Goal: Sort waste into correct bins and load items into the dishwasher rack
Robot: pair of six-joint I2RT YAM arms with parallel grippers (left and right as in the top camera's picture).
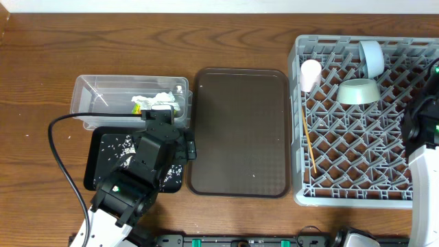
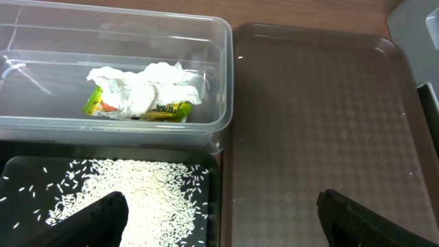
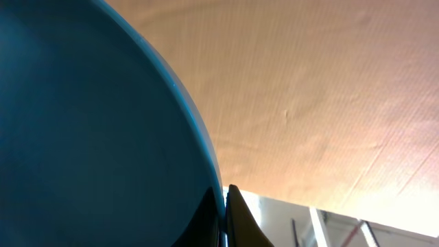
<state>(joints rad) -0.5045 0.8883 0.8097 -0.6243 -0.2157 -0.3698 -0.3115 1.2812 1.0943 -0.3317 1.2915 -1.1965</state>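
Right claw [image 3: 225,214] clamped, plate [image 3: 82,137] rim pinched

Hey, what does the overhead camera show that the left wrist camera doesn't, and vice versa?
Only overhead: what's loaded in the grey pegged plastic dishwasher rack: a small white-pink cup, pale-green bowl, light-blue bowl, thin wooden chopsticks. Only left wrist: a close view of the left claw's dark fingers spread wide. Both: clear plastic tub holding a crumpled white paper napkin and yellow-green snack wrapper, shallow black tray scattered with pale rice grains, large brown serving tray.

Cup [image 1: 310,74], green bowl [image 1: 358,91], chopsticks [image 1: 309,140] in rack [image 1: 343,199]; napkin [image 1: 155,101] in clear tub [image 1: 103,88].
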